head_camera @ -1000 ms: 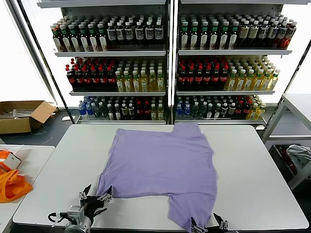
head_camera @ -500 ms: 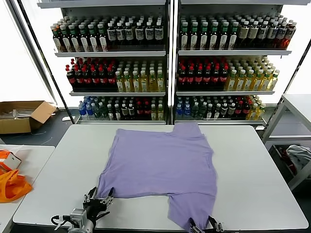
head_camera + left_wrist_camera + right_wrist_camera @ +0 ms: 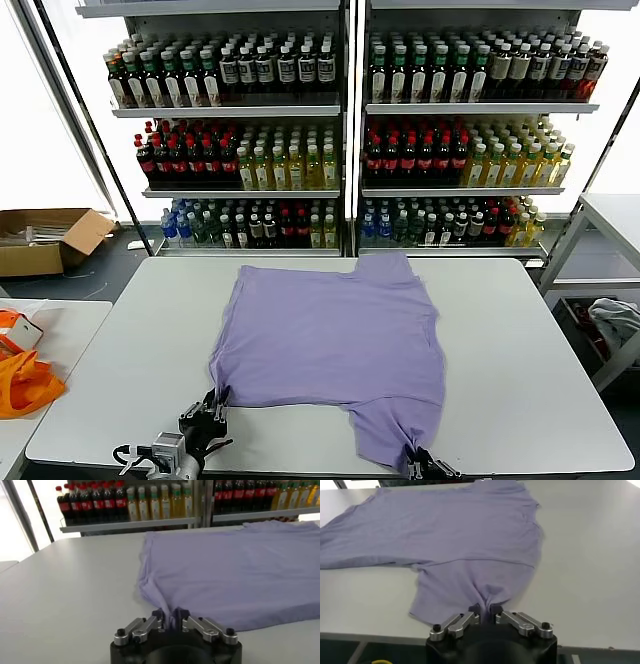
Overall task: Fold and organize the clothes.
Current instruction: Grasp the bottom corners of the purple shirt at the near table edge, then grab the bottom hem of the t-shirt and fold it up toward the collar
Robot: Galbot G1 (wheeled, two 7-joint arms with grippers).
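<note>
Both grippers have closed since a second ago: the left gripper (image 3: pixel 169 621) pinches the T-shirt (image 3: pixel 335 345) at its near left corner, the right gripper (image 3: pixel 485 613) pinches its near sleeve. The T-shirt lies flat on the table (image 3: pixel 520 350); no fold is made yet.

Bright even daylight, blown-out windows behind shelves (image 3: pixel 345 130), soft faint shadows, wrist views slightly soft

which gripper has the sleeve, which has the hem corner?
Right gripper pinches the sleeve that sticks out toward the table's near edge; left gripper pinches the near left corner of the T-shirt.
</note>
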